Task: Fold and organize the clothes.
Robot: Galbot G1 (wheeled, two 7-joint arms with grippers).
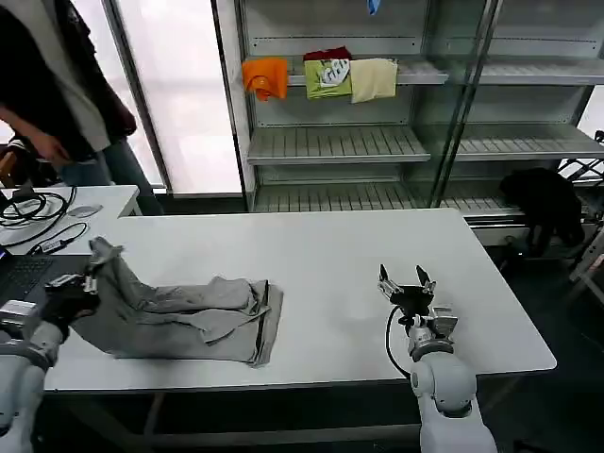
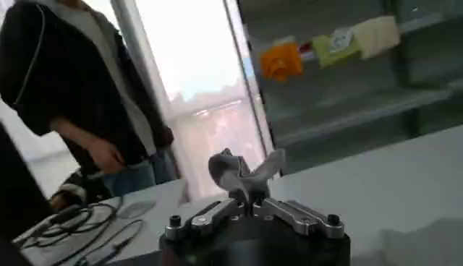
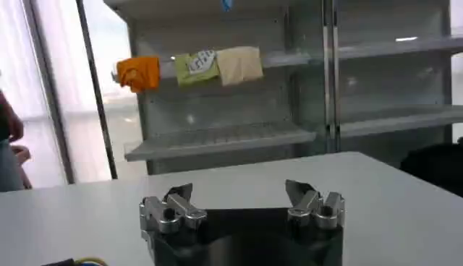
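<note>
The left end effector (image 1: 92,276) is pinched shut on a raised corner of the grey shirt (image 1: 189,316), which lies on the counter's (image 1: 330,255) near-left side; carry that corner across low and taut while the right end effector (image 1: 407,286) waits spread and empty

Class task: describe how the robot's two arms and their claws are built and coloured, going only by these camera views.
Both arms are rounded, glossy white-grey shells. The right claw has a black body, silver metal finger links with dark screws and dark tips, and a black cable looping to the wrist. The left claw shows the same black base and silver links.
</note>
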